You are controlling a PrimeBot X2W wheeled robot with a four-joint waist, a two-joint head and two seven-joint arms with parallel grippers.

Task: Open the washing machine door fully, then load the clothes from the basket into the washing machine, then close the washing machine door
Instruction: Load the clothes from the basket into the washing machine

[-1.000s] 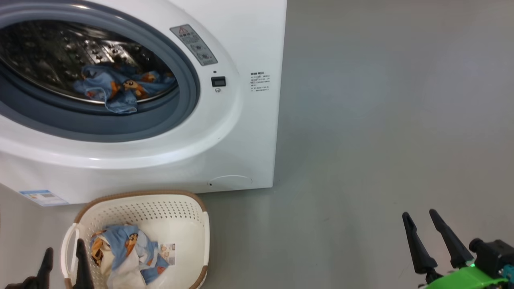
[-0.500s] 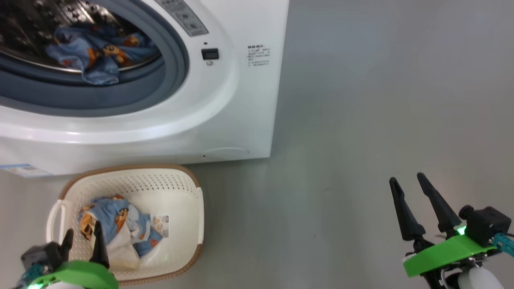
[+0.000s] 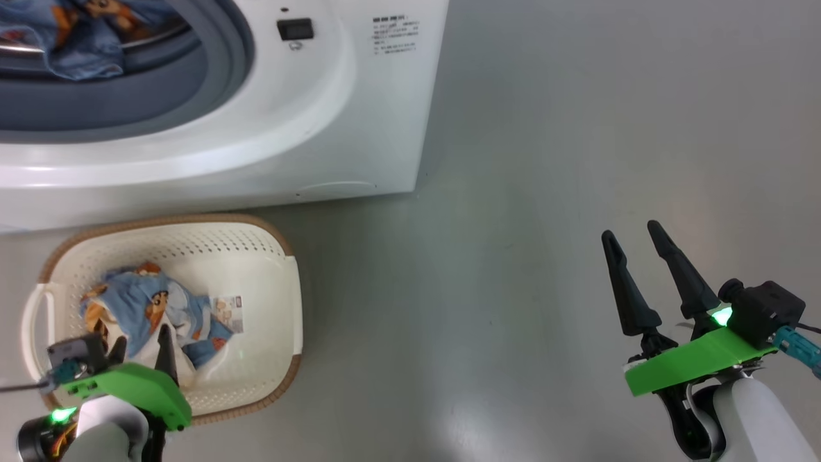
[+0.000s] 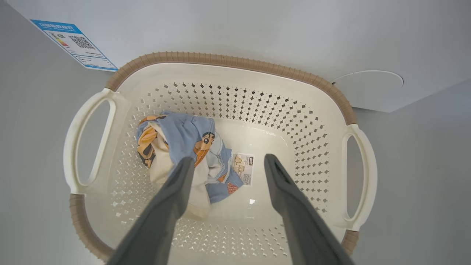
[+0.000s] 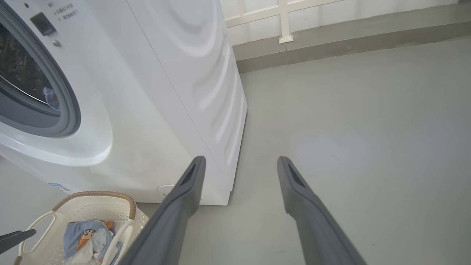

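The left gripper point(image 3: 142, 341) hangs over the basket point(image 3: 256, 253) with its fingers spread wide and empty. They are poised above the clothes point(image 3: 144, 301), which are bunched at the basket's left side beside a paper label point(image 3: 228, 307). The basket stands on the grey floor point(image 3: 513, 192) just in front of the washing machine point(image 3: 308, 128), where another blue bear-print garment point(image 3: 64, 38) lies inside the grey gasket point(image 3: 160, 83). The right gripper point(image 3: 630, 232) hovers well off to the right above the floor, its fingers likewise apart and holding nothing.
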